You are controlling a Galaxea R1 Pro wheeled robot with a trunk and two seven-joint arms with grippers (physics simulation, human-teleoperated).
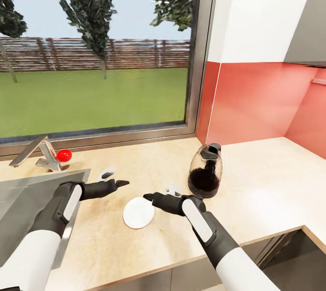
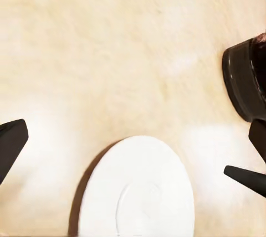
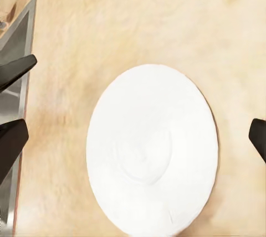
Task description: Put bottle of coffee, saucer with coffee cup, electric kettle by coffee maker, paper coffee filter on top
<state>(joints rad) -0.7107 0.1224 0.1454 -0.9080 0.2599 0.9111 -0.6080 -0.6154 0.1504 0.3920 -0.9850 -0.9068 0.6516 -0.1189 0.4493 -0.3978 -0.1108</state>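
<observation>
The white saucer (image 1: pixel 138 213) lies flat on the pale countertop (image 1: pixel 253 182), with nothing on it. Just beyond it to the right stands the electric kettle (image 1: pixel 206 171), a clear glass pot with dark liquid in its base. My left gripper (image 1: pixel 122 183) hovers open just left of the saucer (image 2: pixel 138 192), the kettle's base (image 2: pixel 246 79) in its view. My right gripper (image 1: pixel 147 197) hangs open over the saucer (image 3: pixel 152 148), its fingers (image 3: pixel 11 140) spread wider than the plate. The coffee maker, bottle of coffee, coffee cup, paper filter and kitchen shelf are out of view.
The inset grey sink (image 1: pixel 27 191) is at the left, with its faucet (image 1: pixel 38 152) and a red knob (image 1: pixel 64 155) behind it. A large window (image 1: pixel 95 55) runs along the back. Red wall panels (image 1: pixel 258 100) close the corner. The counter's front edge (image 1: pixel 203 254) is near.
</observation>
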